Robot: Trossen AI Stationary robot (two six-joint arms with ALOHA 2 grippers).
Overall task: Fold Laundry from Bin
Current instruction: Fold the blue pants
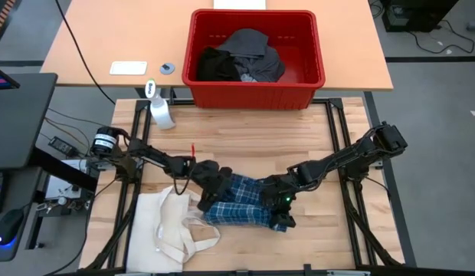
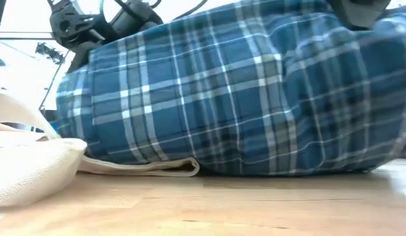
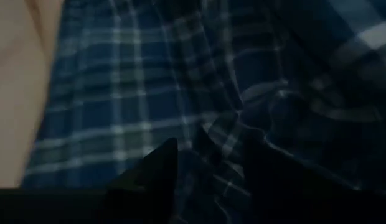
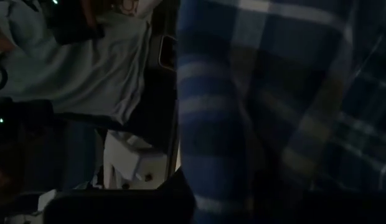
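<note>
High view: plaid shirt [image 1: 241, 201] lies on the near table, its left edge over the tote [image 1: 170, 224]. Right gripper [image 1: 282, 217] pinches its right edge; left gripper [image 1: 209, 184] at the left edge — whether it grips, I cannot tell. Advise equal tension — fold clear of the tote.

Bin [image 1: 257, 90] sits top centre of the high view, laundry [image 1: 241, 57] piled inside. Spray bottle [image 1: 161, 111] just left of it. Shirt [image 1: 241, 203] lies lower centre, tote bag [image 1: 165, 230] beside it, lower left.
</note>
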